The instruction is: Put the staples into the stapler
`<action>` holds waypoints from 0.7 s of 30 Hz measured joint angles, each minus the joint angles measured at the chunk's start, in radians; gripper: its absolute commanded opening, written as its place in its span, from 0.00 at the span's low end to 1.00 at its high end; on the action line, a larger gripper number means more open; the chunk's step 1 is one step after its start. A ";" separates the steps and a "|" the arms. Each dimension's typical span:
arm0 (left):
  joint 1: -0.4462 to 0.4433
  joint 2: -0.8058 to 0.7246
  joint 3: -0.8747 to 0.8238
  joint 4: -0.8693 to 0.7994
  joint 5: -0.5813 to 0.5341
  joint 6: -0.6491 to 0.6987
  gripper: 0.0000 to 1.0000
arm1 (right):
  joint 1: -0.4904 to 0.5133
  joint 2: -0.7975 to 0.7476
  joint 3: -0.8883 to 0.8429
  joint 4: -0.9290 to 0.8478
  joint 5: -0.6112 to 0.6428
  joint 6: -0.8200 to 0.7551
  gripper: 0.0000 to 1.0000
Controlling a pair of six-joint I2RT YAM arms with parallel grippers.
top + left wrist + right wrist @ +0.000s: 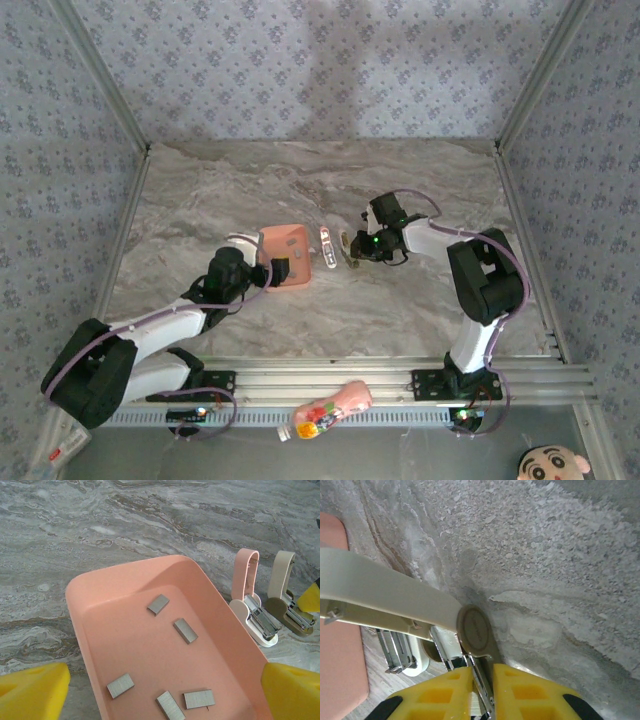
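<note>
Several short grey staples lie loose in the salmon-pink tray, also seen from above. My left gripper hangs open over the tray's near end. The stapler, pink and white, lies opened just right of the tray, and its white base and metal channel show in the right wrist view. Beside it lies a second, beige-and-olive stapler, its cream lid swung up. My right gripper is shut on that beige stapler's metal rail.
A pink bottle with a colourful label lies on the front rail between the arm bases. A cartoon-face toy sits at the bottom right corner. Patterned walls and metal posts enclose the marble table.
</note>
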 measured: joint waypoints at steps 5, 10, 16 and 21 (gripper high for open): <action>0.000 0.000 0.000 0.000 0.000 0.000 0.98 | 0.000 -0.006 -0.003 -0.001 0.005 0.000 0.24; 0.002 0.000 0.000 0.000 0.000 0.000 0.98 | 0.000 -0.039 -0.022 -0.006 0.008 -0.001 0.24; 0.002 0.000 0.000 0.000 0.003 0.000 0.98 | 0.000 -0.047 -0.033 -0.011 0.011 -0.004 0.24; 0.002 0.000 0.000 0.000 0.003 0.000 0.98 | 0.000 -0.047 -0.034 -0.012 0.011 -0.004 0.23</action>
